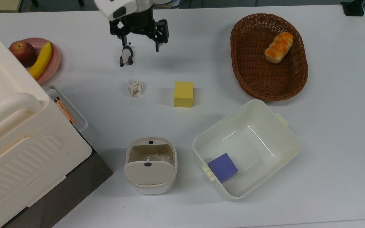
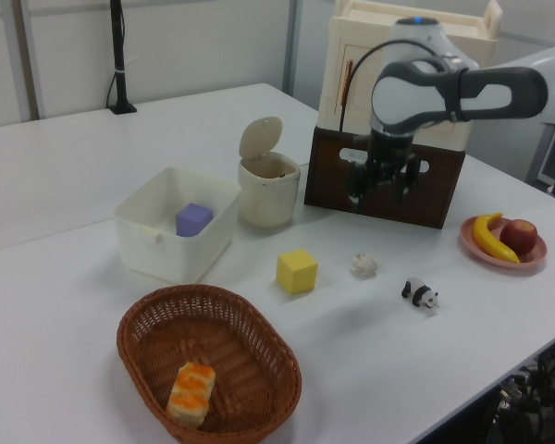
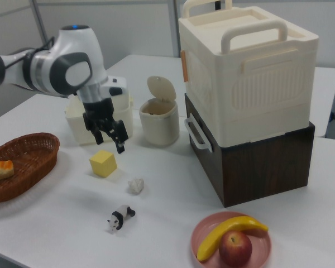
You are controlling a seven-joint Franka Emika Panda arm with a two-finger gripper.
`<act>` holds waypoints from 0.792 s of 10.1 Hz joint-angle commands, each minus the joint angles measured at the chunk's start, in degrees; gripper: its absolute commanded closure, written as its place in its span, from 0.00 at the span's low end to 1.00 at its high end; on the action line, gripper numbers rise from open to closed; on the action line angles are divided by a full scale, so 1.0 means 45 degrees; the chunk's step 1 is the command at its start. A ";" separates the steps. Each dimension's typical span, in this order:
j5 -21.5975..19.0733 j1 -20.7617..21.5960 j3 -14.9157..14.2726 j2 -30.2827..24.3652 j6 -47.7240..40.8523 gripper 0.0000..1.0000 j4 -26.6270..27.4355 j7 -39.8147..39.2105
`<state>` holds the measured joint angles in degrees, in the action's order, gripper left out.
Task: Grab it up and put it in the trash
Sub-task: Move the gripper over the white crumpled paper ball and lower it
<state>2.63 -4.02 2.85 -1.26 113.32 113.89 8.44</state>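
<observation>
Gripper [image 1: 140,47] spread above paper ball [image 1: 135,87]

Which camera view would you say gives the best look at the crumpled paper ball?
The top view: the crumpled paper ball lies unobstructed, its folds visible against the table. The left view and right view show it as a small pale lump.

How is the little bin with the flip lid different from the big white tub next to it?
The little bin has a hinged lid, standing open; the white tub has no lid. The bin is small and rounded; the tub is larger and boxy with side tabs. The bin is tan inside with a pale scrap in it; the tub is white inside and holds a purple block. Both are cream-white, open-topped, and sit on the table.
</observation>
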 commanded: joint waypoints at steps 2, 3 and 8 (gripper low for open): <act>-0.0039 -0.0493 0.0011 0.1623 0.1103 0.00 0.0064 0.0291; 0.0078 -0.0513 0.0011 0.1996 0.1551 0.00 0.0063 0.0292; 0.0742 -0.0513 -0.0009 0.3579 0.2257 0.00 -0.0405 0.0312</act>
<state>4.26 -6.44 2.84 13.12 121.54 112.86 8.44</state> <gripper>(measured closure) 0.000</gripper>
